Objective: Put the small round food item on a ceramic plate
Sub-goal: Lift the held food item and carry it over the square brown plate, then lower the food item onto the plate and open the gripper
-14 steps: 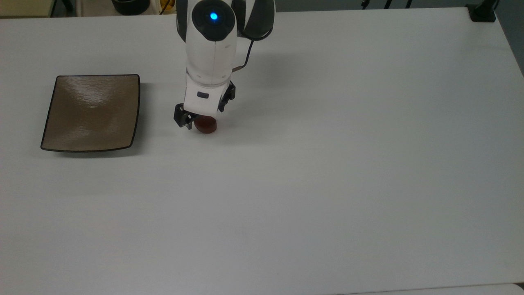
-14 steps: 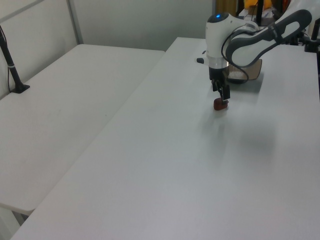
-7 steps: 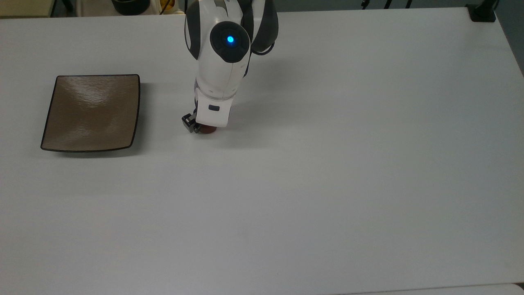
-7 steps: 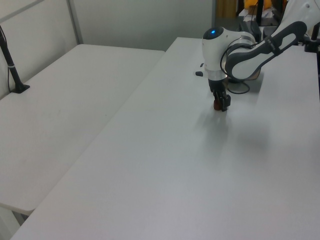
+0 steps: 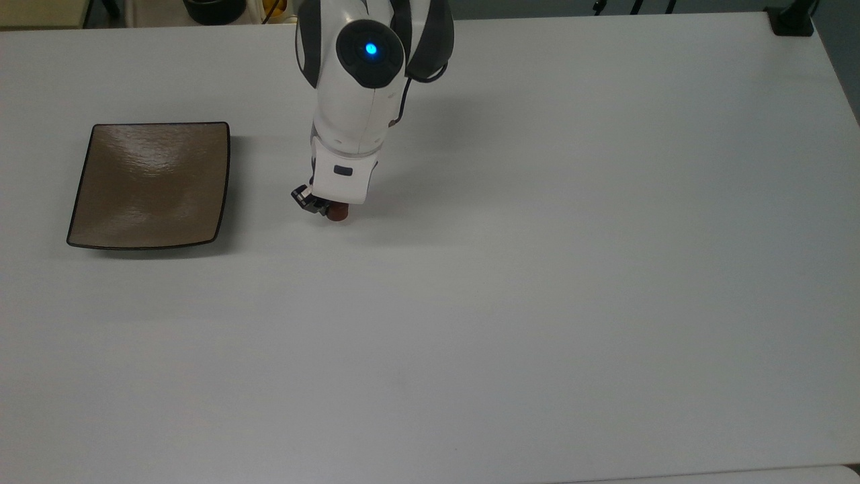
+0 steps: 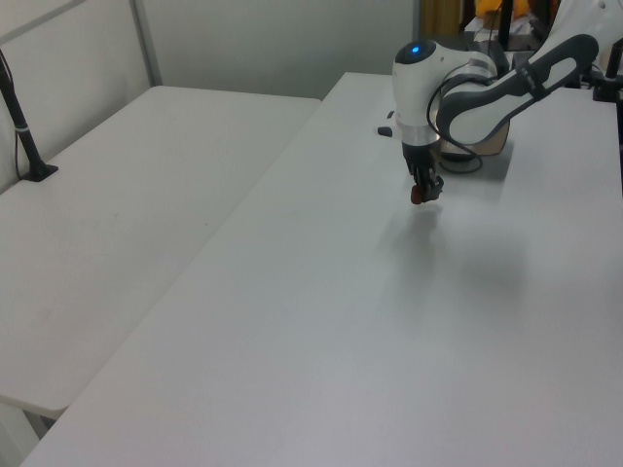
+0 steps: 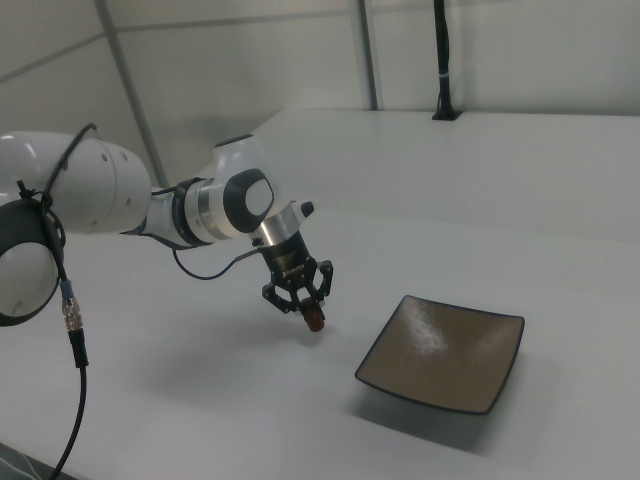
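White table [image 5: 537, 269], bare apart from the task items. Gripper [image 7: 306, 311] was down at the surface half a second ago; now it has lifted, clamped on the small round food item [image 7: 314, 320], which hangs clear of the table. Grasp looks done. Ceramic plate [image 5: 151, 185] sits empty toward the top view's left, so carry comes next.
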You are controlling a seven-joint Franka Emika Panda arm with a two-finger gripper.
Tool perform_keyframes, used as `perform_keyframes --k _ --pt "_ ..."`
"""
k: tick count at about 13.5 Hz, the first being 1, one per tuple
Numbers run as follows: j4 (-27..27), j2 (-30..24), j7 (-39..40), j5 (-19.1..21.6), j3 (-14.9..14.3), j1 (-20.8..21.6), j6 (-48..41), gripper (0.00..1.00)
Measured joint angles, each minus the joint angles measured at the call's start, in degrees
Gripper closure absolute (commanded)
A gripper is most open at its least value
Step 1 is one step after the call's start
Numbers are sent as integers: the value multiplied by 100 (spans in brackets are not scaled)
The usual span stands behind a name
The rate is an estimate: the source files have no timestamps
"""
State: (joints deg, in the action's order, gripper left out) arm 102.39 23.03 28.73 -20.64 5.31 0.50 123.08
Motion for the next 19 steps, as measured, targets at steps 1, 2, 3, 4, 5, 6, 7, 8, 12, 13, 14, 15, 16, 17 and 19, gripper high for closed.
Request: perform_keyframes --k 1,2,3,4,5,6,7,8,12,13,14,15,16,17,19 --pt "-23 -47 -11 0 0 -18 0 89" --pt "-38 -108 -40 0 0 -36 0 89" --pt "-48 -176 -97 1 0 -57 0 89" --pt "-54 -292 -190 1 -1 -106 0 89" --pt "-56 -361 -250 1 -2 -149 0 89" --pt "-60 -430 -297 1 -4 -212 0 89" --pt "-72 -490 -321 1 -10 -292 0 89" --pt "-101 -534 -324 1 -21 -380 0 89" --pt "-233 -580 -323 1 -133 -839 0 85" --pt "-269 -579 -322 1 -148 -998 0 80" --pt "-282 -576 -320 1 -152 -1144 0 63" --pt "-282 -565 -319 0 -154 -1236 22 15" --pt "-282 -513 -316 0 -157 -1411 237 0" --pt "-282 -482 -316 0 -157 -1478 325 0" --pt "-285 -444 -323 0 -158 -1581 416 0"
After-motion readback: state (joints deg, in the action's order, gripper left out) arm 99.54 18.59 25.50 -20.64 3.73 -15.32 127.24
